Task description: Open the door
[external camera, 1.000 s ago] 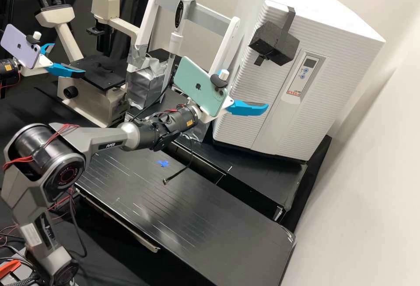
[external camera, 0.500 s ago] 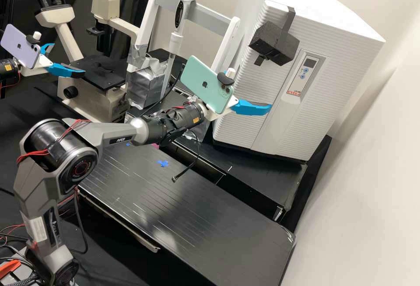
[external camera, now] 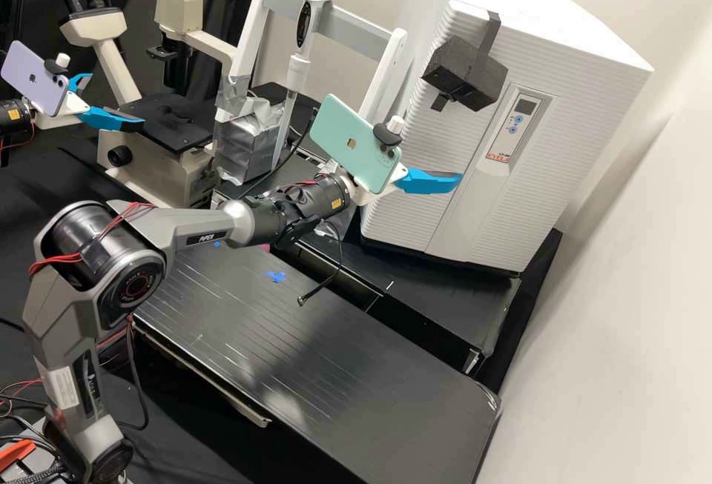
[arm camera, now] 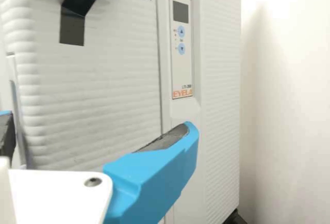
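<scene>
High view: a white ribbed cabinet (external camera: 534, 13) stands far right, its door (external camera: 460, 136) shut. The gripper (external camera: 434, 144) is at the door's left side. Wrist view: its blue fingers (arm camera: 154, 175) are spread wide, one before the door's face; I can't tell about contact. Positioning looks nearly done; all the opening remains.

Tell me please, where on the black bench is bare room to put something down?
Free: the front black surface, between the blue tape cross and its end by the white wall. Crowded: around the microscope, the silver-taped block and the white frame.
</scene>
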Robot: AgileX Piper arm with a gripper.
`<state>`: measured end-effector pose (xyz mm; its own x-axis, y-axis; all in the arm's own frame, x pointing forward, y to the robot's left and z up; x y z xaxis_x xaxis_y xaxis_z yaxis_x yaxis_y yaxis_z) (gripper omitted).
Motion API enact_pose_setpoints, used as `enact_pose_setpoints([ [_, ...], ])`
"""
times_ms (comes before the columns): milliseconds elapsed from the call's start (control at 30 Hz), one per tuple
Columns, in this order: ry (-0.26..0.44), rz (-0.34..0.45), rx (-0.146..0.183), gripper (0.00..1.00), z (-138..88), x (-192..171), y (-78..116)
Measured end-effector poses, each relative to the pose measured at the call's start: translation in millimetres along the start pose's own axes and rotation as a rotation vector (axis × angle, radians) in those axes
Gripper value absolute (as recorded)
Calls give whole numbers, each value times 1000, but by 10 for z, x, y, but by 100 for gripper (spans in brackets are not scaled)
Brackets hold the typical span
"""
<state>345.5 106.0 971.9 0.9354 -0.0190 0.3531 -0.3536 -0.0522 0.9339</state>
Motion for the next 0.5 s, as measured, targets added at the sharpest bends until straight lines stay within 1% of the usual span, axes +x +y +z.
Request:
enact_pose_setpoints([
  [200,11,-7,-5,0,-7,0,-4],
  [300,11,-7,-2,0,-8,0,-4],
  [433,18,-12,-15,0,-14,0,-9],
  [500,18,-12,-15,0,-14,0,-9],
])
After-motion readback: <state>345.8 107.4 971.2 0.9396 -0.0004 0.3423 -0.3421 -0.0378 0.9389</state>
